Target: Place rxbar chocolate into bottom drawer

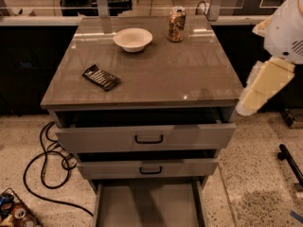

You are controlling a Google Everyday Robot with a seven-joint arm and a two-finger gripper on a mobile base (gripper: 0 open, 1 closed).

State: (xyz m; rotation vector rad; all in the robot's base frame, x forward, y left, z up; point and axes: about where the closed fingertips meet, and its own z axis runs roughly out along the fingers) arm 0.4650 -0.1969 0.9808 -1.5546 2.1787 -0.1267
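The rxbar chocolate (101, 77), a flat black wrapper with white lettering, lies on the left part of the grey cabinet top (180, 79). The bottom drawer (147, 205) is pulled out, and the part of its plain grey floor that shows is bare. The two upper drawers are partly open. My gripper is in view. Its white and cream parts show at the right edge, beside the cabinet's right front corner and well away from the bar.
A white bowl (133, 39) and a brown drink can (176, 24) stand at the back of the cabinet top. The top drawer (149, 137) and middle drawer (150, 168) stick out above the bottom one. A black cable (45, 169) loops on the floor to the left.
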